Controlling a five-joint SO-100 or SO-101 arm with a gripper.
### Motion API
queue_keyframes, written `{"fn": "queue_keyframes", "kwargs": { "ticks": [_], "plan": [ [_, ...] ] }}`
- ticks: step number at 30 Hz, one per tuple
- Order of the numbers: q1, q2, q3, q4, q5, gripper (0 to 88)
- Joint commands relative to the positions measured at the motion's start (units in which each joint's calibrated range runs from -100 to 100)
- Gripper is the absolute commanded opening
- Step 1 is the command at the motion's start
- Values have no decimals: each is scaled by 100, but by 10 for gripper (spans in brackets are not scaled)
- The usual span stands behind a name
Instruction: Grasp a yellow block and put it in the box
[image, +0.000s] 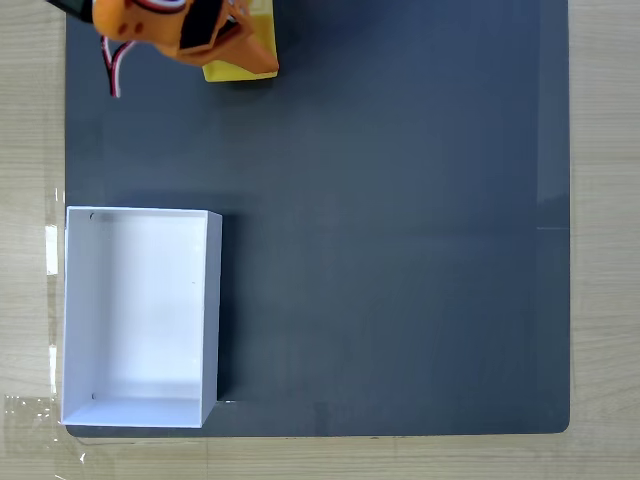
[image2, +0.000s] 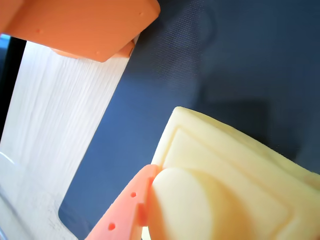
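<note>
1. Looking down in the fixed view, the orange arm reaches in at the top left edge, its fingers (image: 245, 45) over the yellow block (image: 240, 70), which lies on the dark mat (image: 400, 250) near the mat's top edge. Part of the block shows below and to the right of the orange parts; the rest is covered by them. From this view I cannot tell how wide the fingers stand. A red, white and black cable (image: 115, 65) hangs at the arm's left side.

2. Further down in the same view, the box (image: 212, 300), white and shallow, sits at the mat's lower left corner, well apart from the block. Its inside is bare white. The mat lies on a light wooden table (image: 605, 250), and clear tape (image: 30, 410) shows at the box's lower left.

3. Close up in the wrist view, the yellow block (image2: 250, 170) takes up the lower right, with its round stud (image2: 195, 205) and raised border facing the camera. One orange finger (image2: 125, 210) comes up from the bottom edge and touches the block's left side beside the stud. The other finger (image2: 80, 25) is at the top left, well apart from the block, so the fingers stand wide with the block at one side of the gap. The mat (image2: 225, 55) and a strip of pale table (image2: 55, 125) lie behind.
</note>
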Motion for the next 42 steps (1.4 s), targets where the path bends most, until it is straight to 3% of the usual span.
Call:
{"fn": "queue_keyframes", "kwargs": {
  "ticks": [1,6,29,42],
  "plan": [
    [-30,357,216,-9,-13,159],
    [-14,357,179,-9,3,114],
    [-106,128,-1268,17,8,113],
    [-1251,-1126,-1286,-9,-13,120]
  ]
}}
